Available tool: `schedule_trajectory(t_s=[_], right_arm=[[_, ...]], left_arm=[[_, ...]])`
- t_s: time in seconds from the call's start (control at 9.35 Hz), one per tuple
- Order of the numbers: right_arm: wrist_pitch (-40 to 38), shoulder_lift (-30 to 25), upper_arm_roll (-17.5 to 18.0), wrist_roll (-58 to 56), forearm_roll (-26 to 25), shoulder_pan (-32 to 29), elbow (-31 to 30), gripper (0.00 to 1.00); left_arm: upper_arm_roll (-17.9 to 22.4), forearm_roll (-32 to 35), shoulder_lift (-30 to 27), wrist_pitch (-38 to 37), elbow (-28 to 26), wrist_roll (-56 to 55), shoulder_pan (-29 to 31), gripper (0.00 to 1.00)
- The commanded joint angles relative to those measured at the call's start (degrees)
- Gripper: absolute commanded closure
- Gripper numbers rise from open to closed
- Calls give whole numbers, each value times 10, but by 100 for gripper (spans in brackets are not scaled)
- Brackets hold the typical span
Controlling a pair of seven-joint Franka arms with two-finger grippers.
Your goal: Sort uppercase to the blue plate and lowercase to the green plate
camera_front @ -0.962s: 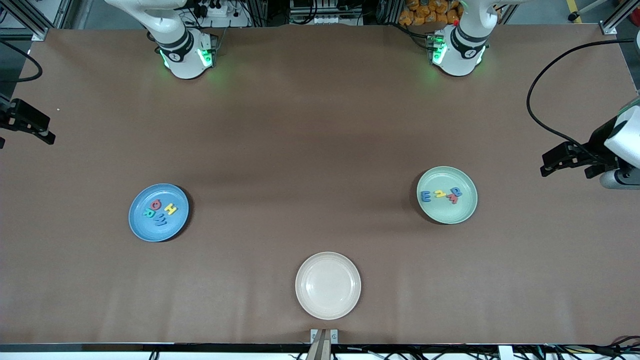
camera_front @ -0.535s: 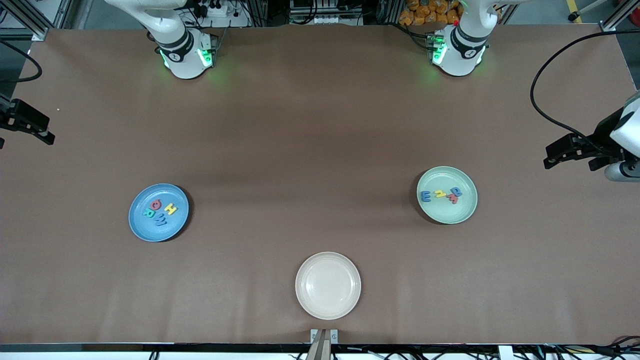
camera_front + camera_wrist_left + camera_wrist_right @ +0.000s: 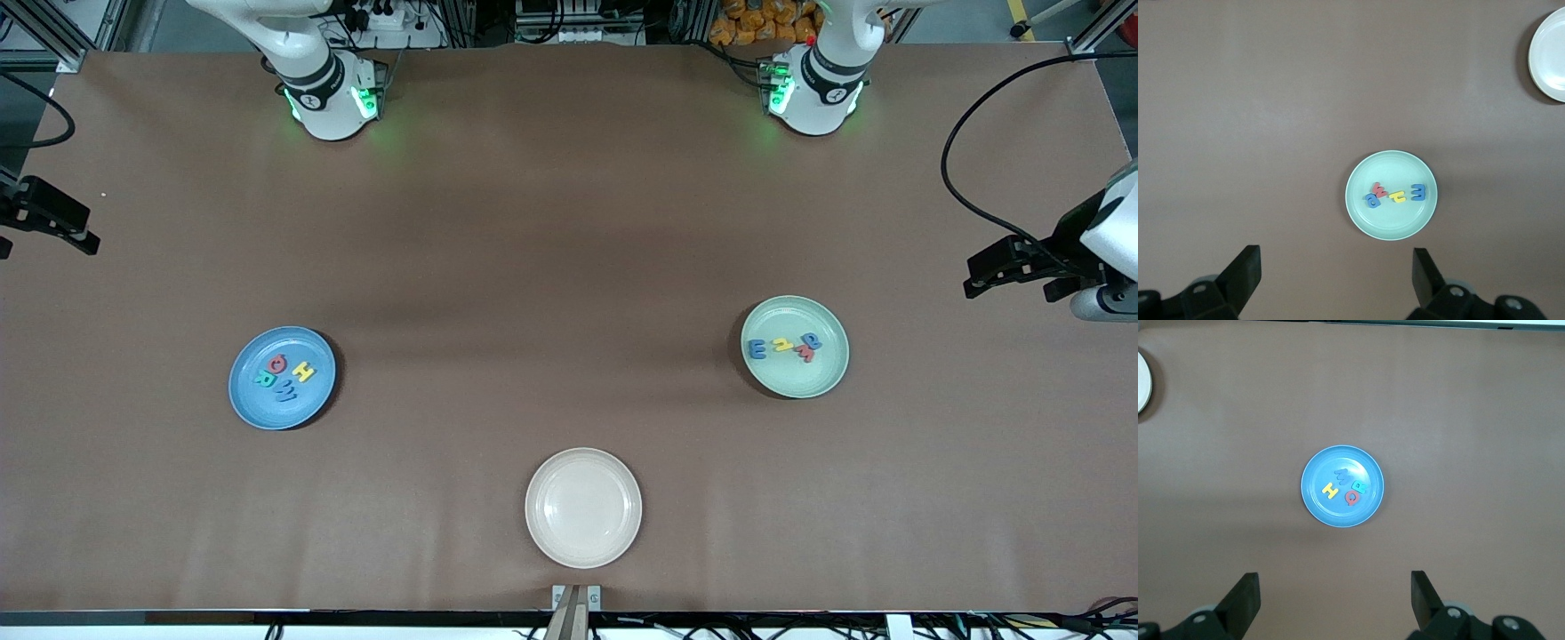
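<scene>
Four capital letters are seen lying in the blue plate (image 3: pixel 282 378), toward the right arm's end of the table: the pinkish-red Q (image 3: pixel 277 363), the yellow H (image 3: pixel 304 372), the teal-green R (image 3: pixel 264 380) and the blue W (image 3: pixel 285 391), packed close together, with the W nearest the front camera.

The green plate (image 3: pixel 795 347) is found toward the left arm's end of the table, and four lowercase letters are lined up in it: the blue m (image 3: pixel 757 349), the yellow u-or-n (image 3: pixel 783 345), the pinkish-red w (image 3: pixel 805 355) and the blue a (image 3: pixel 812 340). The a and the w are touching.

A cream-white plate (image 3: pixel 583 508) sits close to the table edge nearest the front camera, midway between the two ends.

The left gripper (image 3: pixel 1335 277) is held high over the table's end edge beside the green plate, its fingers spread wide and nothing gripped. The right gripper (image 3: pixel 1335 600) is held high over the table's other end edge, well apart from the blue plate, its fingers likewise spread and nothing between them. Only a dark part of the right gripper is caught at the front view's border.
</scene>
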Motion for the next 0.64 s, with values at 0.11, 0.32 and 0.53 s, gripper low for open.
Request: schedule_trajectory(t_s=[0.11,0.32,0.53], right_arm=[[-8,-6,9,8,6,-11,1,0],[-6,-6,9,8,5,-12,1,0],[-8,-6,9,7,5,-12,1,0]], left_arm=[[2,8,-11,-11,0,5,-11,0],[3,8,-11,-11,-3,-6,-20,0],[3,8,-11,-11,-2,-6,-21,0]])
